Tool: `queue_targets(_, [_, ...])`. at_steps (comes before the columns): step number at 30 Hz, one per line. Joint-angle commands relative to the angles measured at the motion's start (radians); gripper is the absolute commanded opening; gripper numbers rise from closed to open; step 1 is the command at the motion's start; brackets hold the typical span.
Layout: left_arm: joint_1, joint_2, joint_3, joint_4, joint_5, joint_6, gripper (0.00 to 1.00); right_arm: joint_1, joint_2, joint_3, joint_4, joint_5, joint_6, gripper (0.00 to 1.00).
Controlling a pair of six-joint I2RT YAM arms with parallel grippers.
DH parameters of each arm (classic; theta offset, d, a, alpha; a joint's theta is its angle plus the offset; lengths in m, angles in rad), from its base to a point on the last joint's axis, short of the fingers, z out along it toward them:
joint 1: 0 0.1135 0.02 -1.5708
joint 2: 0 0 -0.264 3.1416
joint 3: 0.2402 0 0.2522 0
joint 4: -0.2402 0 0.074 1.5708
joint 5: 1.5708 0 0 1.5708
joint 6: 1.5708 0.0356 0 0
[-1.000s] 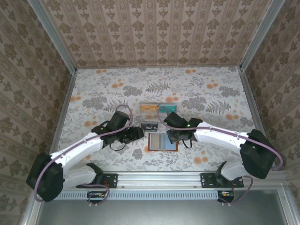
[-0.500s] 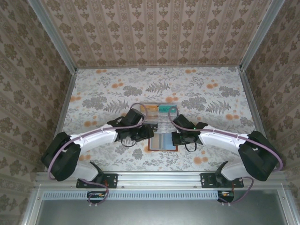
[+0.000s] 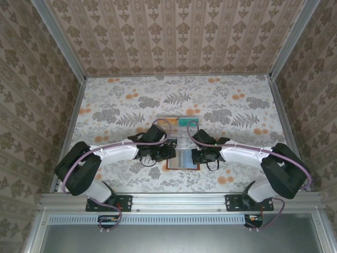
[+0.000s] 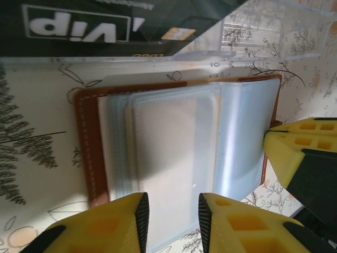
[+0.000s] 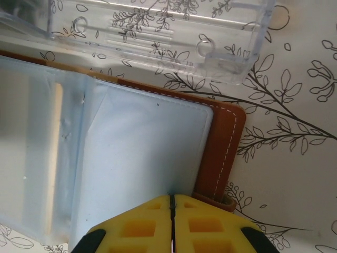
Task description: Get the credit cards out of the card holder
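The card holder [image 3: 183,158] lies open on the table [image 3: 116,105] between the two arms, just in front of a clear tray [image 5: 158,37] with a black card [image 4: 79,23] in it. At its left edge, the left end effector [image 4: 174,213] has its jaws slightly parted over the clear sleeves, probably to pinch one. At the right, the right end effector [image 5: 172,204] is closed, its tips pressing beside the leather rim, apparently to pin the holder flat.
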Motion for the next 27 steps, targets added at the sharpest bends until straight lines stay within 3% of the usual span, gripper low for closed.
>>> queue_targets(1, [-0.010, 0.024, 0.009, 0.021, 0.017, 0.013, 0.31, -0.006, 0.023, -0.019, 0.000, -0.019, 0.017, 0.10])
queue_targets(14, [-0.020, -0.014, -0.001, -0.058, -0.066, 0.013, 0.31, -0.005, 0.024, -0.021, 0.000, -0.024, 0.018, 0.11])
queue_targets(27, [-0.025, 0.033, -0.003, -0.018, -0.016, 0.013, 0.31, -0.005, 0.029, -0.016, 0.002, -0.030, 0.018, 0.11])
